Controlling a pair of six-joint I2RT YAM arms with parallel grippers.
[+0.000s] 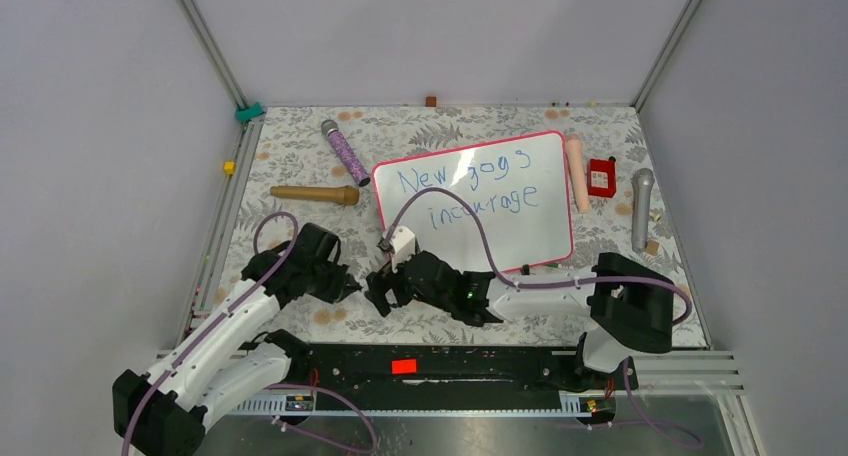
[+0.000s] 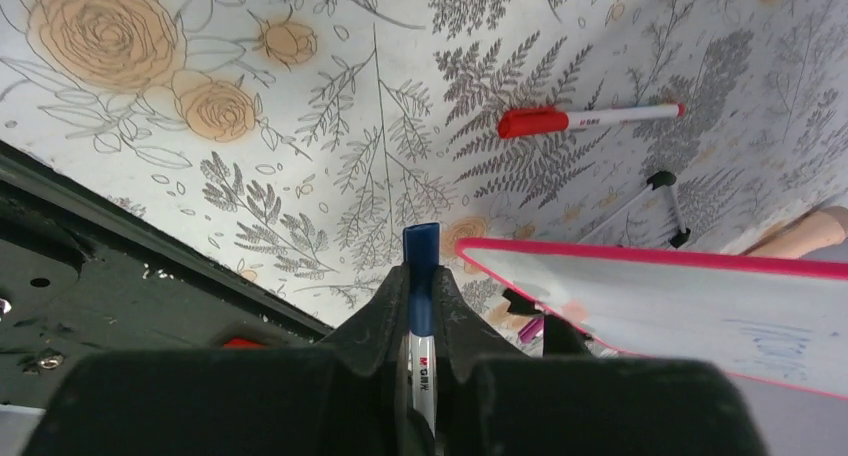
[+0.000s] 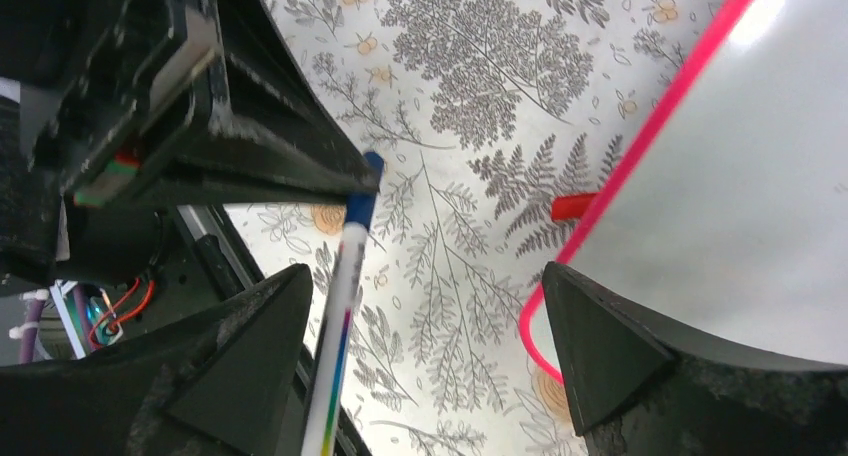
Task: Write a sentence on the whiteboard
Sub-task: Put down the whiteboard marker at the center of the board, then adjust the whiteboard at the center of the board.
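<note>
The whiteboard (image 1: pixel 535 244) lay flat on the desk (image 1: pixel 300 156), right of centre and nearer the far edge, turned a little askew. The sentence (image 1: pixel 470 191) stood on it in blue, in two lines reading roughly "New jogs incourage", and filled the upper part of the board. The strip toward the near edge was bare. Judged from that, most or all of the writing was done. Whether more words were meant to follow could not be told. The blue end of the marker (image 2: pixel 421 251) looked like a cap, which would suggest the pen was being put away rather than readied. What seemed left was to part the two arms and set the marker down.

Both arms met over the desk close to its near edge, just off the board's near left corner. The left tool (image 2: pixel 421 276) was clamped on the marker, fingers pressed to the blue end itself, the tip of which stuck out past the tips. The right tool (image 3: pixel 425 276) stood wide, the marker's barrel passing between its fingers, close to one of them and well off the other, with no grip on it. A red marker (image 2: pixel 590 119) lay loose on the desk beyond.
</note>
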